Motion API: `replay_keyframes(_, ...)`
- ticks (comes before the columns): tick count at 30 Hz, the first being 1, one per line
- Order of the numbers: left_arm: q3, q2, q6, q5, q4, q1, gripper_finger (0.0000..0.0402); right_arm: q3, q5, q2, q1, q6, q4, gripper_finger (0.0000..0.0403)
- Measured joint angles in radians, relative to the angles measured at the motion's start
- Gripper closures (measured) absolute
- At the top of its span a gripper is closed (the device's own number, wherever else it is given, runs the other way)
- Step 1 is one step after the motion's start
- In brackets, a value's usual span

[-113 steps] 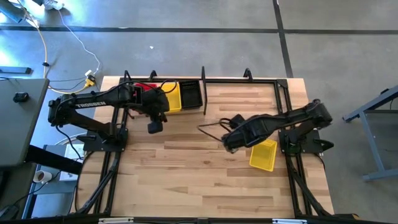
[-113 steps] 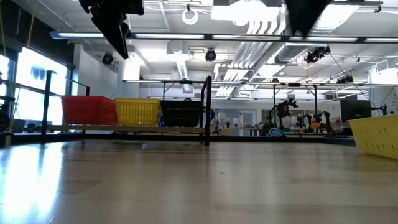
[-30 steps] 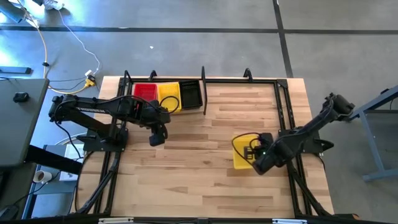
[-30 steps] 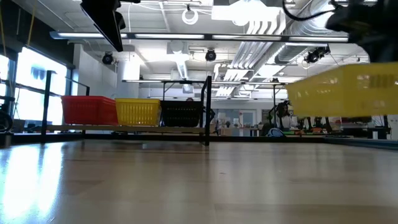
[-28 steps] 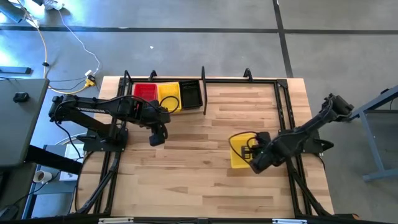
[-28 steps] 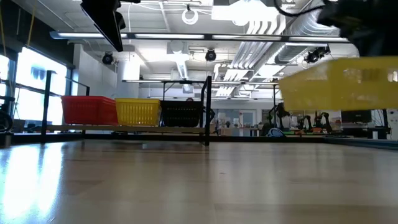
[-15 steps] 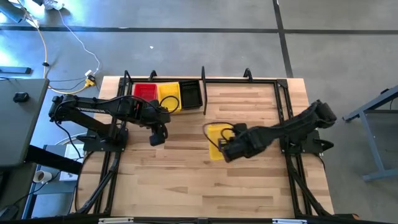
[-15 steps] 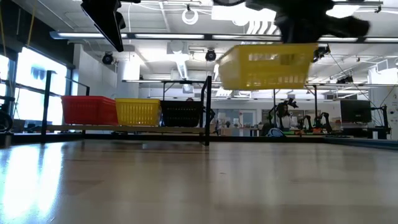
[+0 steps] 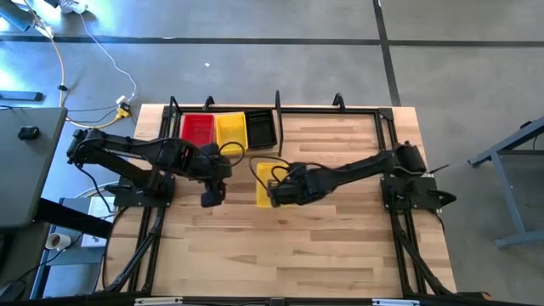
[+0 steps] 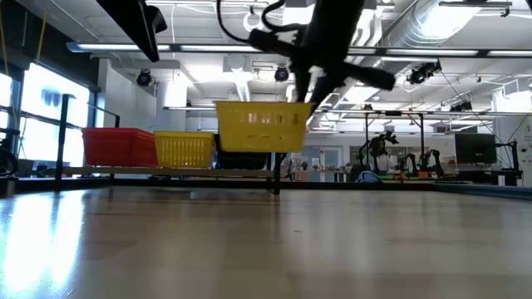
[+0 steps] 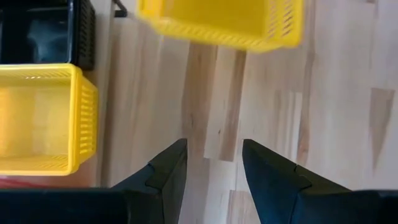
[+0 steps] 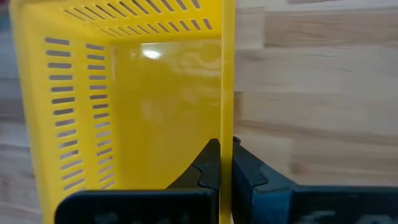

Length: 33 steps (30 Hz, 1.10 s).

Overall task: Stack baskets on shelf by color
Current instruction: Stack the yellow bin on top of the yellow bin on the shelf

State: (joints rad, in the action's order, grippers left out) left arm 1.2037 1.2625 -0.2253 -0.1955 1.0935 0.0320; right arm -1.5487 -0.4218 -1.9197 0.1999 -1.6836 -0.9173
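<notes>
The right gripper (image 12: 222,163) is pinched tight on one side wall of a yellow basket (image 9: 267,183), one finger inside the wall and one outside. In the low view that carried basket (image 10: 263,128) hangs clear of the tabletop, roughly level, open side up. From above it sits over the middle of the table (image 9: 340,246), just on the near side of the shelf's left half, with the right arm stretched across from the right side to reach it.

The left gripper (image 11: 211,163) is holding nothing, fingers set apart with bare wood showing between them. It hovers above the table just left of the carried basket, near the shelf. In its own wrist view the carried basket's edge (image 11: 221,23) shows just ahead of the fingers.

On the shelf (image 9: 374,111), the left section has three basket spots in a row against the far edge: red basket (image 9: 197,130) on the left, a second yellow one (image 9: 230,130) in the middle, black basket (image 9: 261,127) on the right next to the central divider post. They're side by side, touching or nearly so. Can't tell from these views how many are nested in each spot.

Low view also shows the room behind, with benches and other gear, too far off to make out much.
</notes>
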Motion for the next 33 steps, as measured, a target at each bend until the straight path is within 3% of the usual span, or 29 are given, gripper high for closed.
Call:
replay_keyframes(16, 0.0, 0.0, 0.119, -0.003, -0.076, 0.095, 0.0257, -0.009, -0.011, -0.109, -0.083, 0.096, 0.465, 0.0403)
replay_keyframes(27, 0.0, 0.0, 0.24, -0.035, -0.127, 0.134, 0.0257, -0.01, -0.03, -0.109, -0.096, 0.123, 0.567, 0.0403)
replay_keyframes(33, 0.0, 0.009, 0.245, -0.036, -0.124, 0.134, 0.0257, -0.106, -0.071, -0.11, -0.095, 0.19, 0.49, 0.0403)
